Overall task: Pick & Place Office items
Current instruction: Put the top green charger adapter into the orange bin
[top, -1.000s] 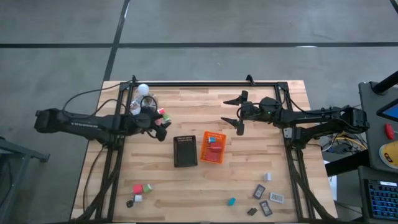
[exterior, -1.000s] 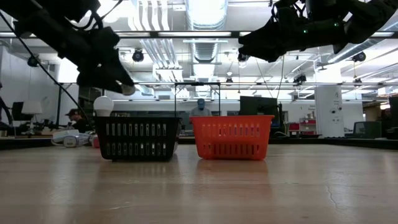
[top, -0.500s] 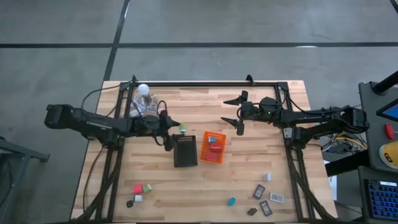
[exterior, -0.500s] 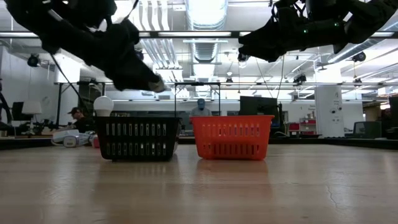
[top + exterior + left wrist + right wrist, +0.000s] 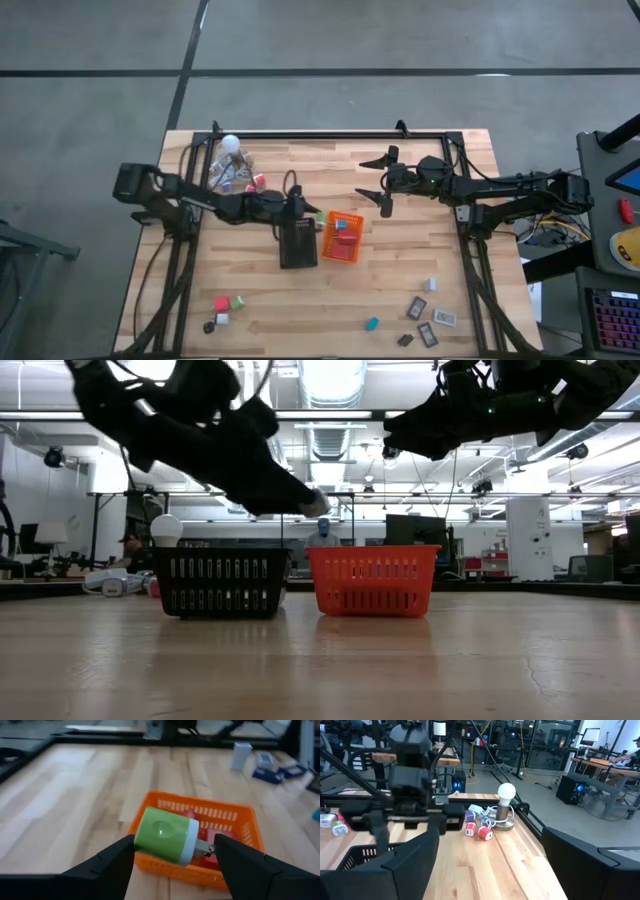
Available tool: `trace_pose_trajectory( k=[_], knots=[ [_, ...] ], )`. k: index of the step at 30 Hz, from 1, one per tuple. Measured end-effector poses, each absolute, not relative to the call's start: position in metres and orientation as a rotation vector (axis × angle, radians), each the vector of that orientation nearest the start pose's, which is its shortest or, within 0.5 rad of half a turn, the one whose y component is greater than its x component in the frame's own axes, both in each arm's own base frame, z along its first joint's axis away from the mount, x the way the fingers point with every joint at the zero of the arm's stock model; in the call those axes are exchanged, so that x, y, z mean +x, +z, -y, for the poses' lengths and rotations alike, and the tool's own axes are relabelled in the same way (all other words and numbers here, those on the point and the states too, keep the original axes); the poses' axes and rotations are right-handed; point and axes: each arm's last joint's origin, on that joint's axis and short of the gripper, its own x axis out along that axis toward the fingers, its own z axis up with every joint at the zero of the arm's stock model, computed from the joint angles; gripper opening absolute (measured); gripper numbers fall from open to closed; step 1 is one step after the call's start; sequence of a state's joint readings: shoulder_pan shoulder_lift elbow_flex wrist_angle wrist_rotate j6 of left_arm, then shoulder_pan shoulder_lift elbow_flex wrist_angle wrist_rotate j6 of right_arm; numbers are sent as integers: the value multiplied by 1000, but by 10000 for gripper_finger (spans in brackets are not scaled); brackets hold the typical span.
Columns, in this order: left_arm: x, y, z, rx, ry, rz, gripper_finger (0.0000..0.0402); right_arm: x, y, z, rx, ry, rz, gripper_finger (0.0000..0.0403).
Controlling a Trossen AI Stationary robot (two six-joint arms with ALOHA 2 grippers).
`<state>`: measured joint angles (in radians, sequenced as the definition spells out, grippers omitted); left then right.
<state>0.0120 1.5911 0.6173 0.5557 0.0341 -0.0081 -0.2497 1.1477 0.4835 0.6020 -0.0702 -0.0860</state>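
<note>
My left gripper (image 5: 311,214) (image 5: 175,846) is shut on a green office item (image 5: 164,833) with a white end and metal prongs. It hangs over the gap between the black tray (image 5: 298,243) and the orange tray (image 5: 341,238) (image 5: 150,862), at the orange tray's left rim. Red pieces (image 5: 220,840) lie in the orange tray. In the low view the left gripper (image 5: 314,506) sits above both trays. My right gripper (image 5: 377,181) (image 5: 398,436) is open and raised over the table's far right part, touching nothing. My left gripper pinches the green office item endwise between its two fingers. One finger (image 5: 116,856) is on the green end (image 5: 138,836) and the other finger (image 5: 241,854) is at the prong end (image 5: 206,848). The fingers come slanting down from the table's left. The item is lifted clear.
A white ball with coiled cable (image 5: 231,146) (image 5: 506,794) and a pile of small items (image 5: 240,178) sit at the far left. Red and green blocks (image 5: 228,302) lie near left. Grey-black rectangles (image 5: 430,320) and a teal piece (image 5: 372,324) lie near right. Black frame rails edge the table.
My left arm has swung toward the table's right, from the pile beside the white ball, past the black tray's far end, to the orange tray's left rim. It has carried the green item along, clear of the table.
</note>
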Motion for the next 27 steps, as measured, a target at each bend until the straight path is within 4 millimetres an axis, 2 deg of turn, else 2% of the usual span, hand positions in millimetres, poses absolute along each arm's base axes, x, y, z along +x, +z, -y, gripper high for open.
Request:
trace_pose_trajectory(
  k=[6, 17, 22, 27],
  knots=[
    [325, 155, -1, 11, -88, -443, 266, 231, 234, 57, -76, -177, -70, 345],
    [352, 143, -1, 10, -118, -530, 267, 231, 234, 57, -76, -176, -71, 348],
    [360, 142, -1, 6, -119, -624, 268, 231, 233, 57, -74, -176, -79, 348],
    [365, 144, -1, 6, -116, -647, 268, 231, 232, 57, -72, -175, -93, 342]
  ],
)
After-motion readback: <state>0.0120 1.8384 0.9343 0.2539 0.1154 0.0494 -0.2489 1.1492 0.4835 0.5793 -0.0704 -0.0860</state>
